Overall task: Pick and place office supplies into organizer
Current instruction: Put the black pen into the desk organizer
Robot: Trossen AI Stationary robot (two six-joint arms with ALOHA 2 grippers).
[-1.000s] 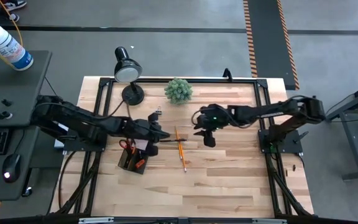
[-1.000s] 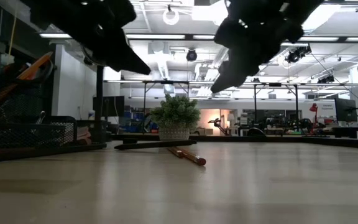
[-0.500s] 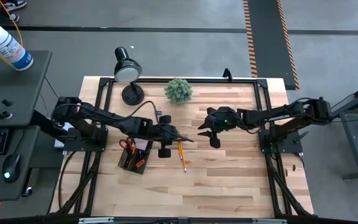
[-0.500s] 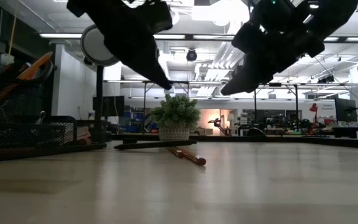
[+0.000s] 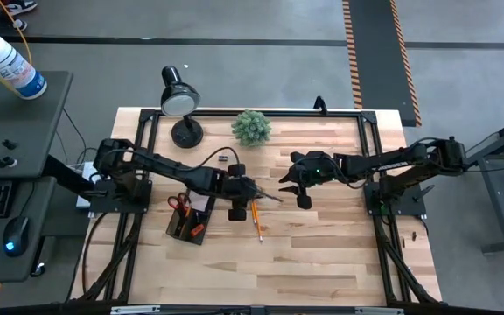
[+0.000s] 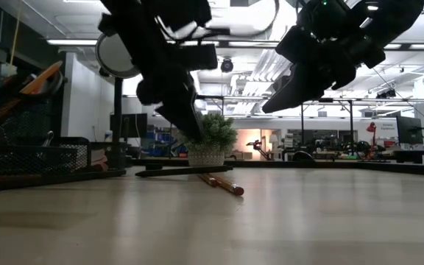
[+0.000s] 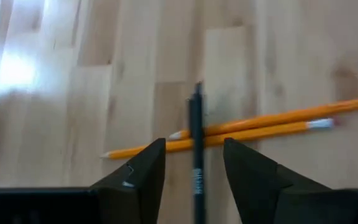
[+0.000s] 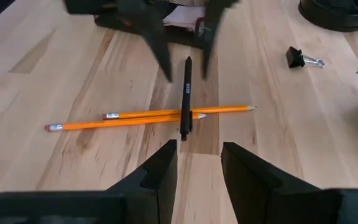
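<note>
Left gripper [image 7: 193, 168] hangs spread wide over the pen [image 7: 196, 146], fingers on either side of it, gripping nothing. The pen lies across two pencils [image 8: 151, 116] mid-table, just beside the organizer [image 5: 187, 224]. Right gripper [image 8: 196, 163] hovers near the pen's other end, parted and empty. Lots of bare wood [image 5: 322, 245] toward the near edge; the clip [image 8: 301, 58] sits off toward the lamp [image 5: 180, 103].
</note>
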